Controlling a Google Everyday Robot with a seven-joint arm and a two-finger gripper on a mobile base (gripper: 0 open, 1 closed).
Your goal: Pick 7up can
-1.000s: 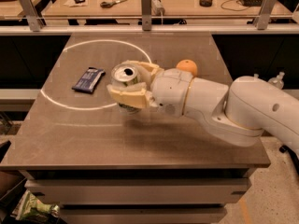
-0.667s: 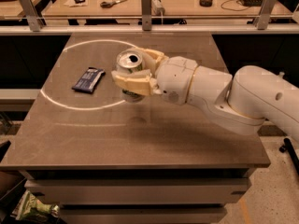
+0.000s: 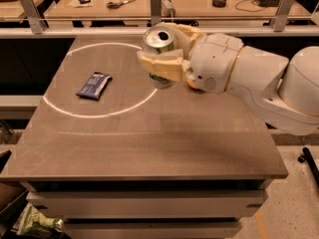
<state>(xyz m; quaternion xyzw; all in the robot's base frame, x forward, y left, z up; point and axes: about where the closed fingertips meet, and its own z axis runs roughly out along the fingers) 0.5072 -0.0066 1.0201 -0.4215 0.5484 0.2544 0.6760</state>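
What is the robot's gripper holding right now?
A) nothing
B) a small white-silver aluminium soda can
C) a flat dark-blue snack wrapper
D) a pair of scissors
B: the gripper is shut around the small white-silver aluminium soda can, while the flat dark-blue snack wrapper lies apart from it on the table.

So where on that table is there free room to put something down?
The whole front strip of the table, between the white circle and the near edge, is bare. It is crowded at the back: there the gripper holds the 7up can above the top, and the snack wrapper lies to its left.
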